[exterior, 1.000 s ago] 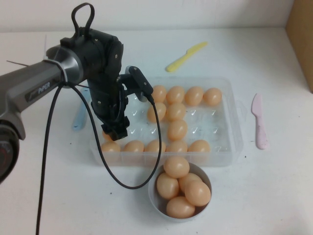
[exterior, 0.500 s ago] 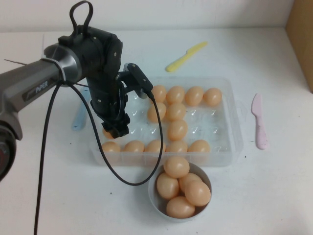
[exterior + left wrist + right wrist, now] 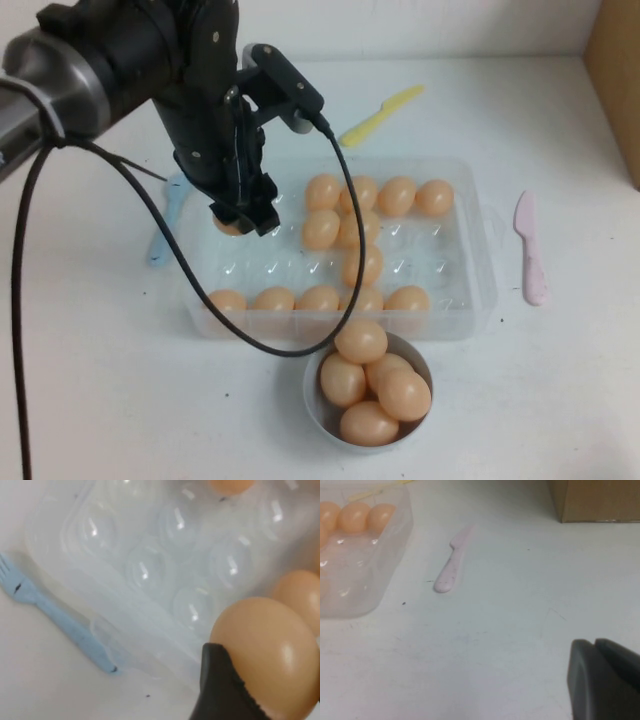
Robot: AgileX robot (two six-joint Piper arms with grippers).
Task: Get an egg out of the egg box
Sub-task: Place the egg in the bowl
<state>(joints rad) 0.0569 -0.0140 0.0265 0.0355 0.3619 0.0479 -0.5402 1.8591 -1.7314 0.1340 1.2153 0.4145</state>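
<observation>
Left gripper (image 3: 243,217) has risen since a second ago, pinching the egg (image 3: 267,655) above the egg box's (image 3: 470,310) left end.

Its fingers are held wide around that egg, held clear of the empty cups below. Roughly twelve eggs seem left in the box, though the cable hides part of one. Five more fill the bowl (image 3: 314,408). Around lie one blue fork (image 3: 55,616), one yellow knife (image 3: 380,115), one pink knife (image 3: 529,248). The right gripper (image 3: 605,680) rests closed above bare table.
</observation>
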